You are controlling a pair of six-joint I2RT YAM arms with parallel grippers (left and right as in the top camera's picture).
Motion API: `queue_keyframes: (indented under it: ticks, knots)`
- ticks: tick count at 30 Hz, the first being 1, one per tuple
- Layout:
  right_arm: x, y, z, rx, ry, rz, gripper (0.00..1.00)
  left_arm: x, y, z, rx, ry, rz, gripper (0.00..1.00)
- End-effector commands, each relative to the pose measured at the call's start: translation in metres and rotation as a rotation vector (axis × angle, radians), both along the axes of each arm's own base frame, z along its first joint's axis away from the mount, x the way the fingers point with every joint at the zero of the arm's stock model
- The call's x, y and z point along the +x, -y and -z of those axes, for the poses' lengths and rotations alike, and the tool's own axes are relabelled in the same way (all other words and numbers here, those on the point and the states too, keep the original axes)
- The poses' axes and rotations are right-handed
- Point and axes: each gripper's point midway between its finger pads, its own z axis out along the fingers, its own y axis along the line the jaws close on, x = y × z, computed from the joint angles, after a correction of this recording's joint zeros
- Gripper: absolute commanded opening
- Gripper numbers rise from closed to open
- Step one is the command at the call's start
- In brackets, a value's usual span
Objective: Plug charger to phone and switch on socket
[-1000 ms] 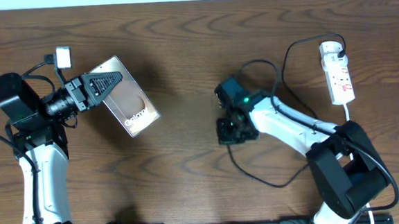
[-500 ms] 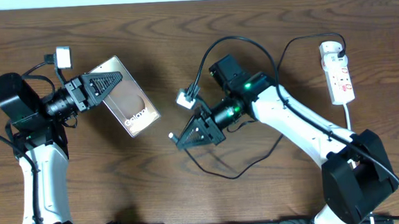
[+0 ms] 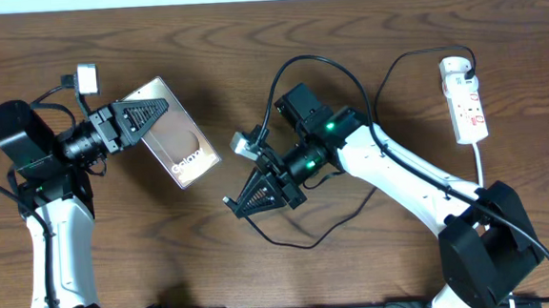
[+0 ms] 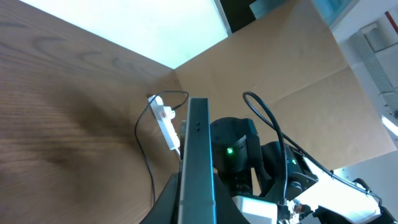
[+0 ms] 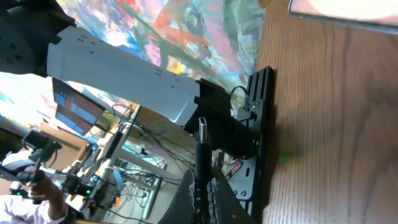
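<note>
For plugging in, the left end effector clamps the flat bronze phone and the right end effector pinches the thin black charger cable, whose tip next needs aligning with the port ahead.

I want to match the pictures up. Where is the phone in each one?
Overhead: phone left of middle, in left gripper.
Left wrist: phone edge-on, bottom middle.
Right wrist: pale slab at top right corner, likely the phone.
Shared landmark: the wooden table, in all three.
</note>
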Motion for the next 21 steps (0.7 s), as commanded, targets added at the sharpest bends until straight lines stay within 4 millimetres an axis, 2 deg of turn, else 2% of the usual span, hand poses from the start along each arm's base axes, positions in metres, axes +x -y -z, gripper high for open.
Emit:
queue_keyframes:
  ticks: [1,6,21]
  knots:
    - [0.005,0.002,-0.01,0.002,-0.056,0.012,0.01,-0.003,0.002,-0.003,-0.026,-0.037,0.028,0.07]
    - [0.02,-0.008,-0.003,-0.099,-0.091,0.082,0.01,-0.004,0.008,-0.003,-0.038,-0.062,0.044,0.07]
    - [0.021,-0.013,-0.008,-0.075,-0.102,0.071,0.01,-0.004,0.008,-0.003,-0.038,-0.062,0.045,0.07]
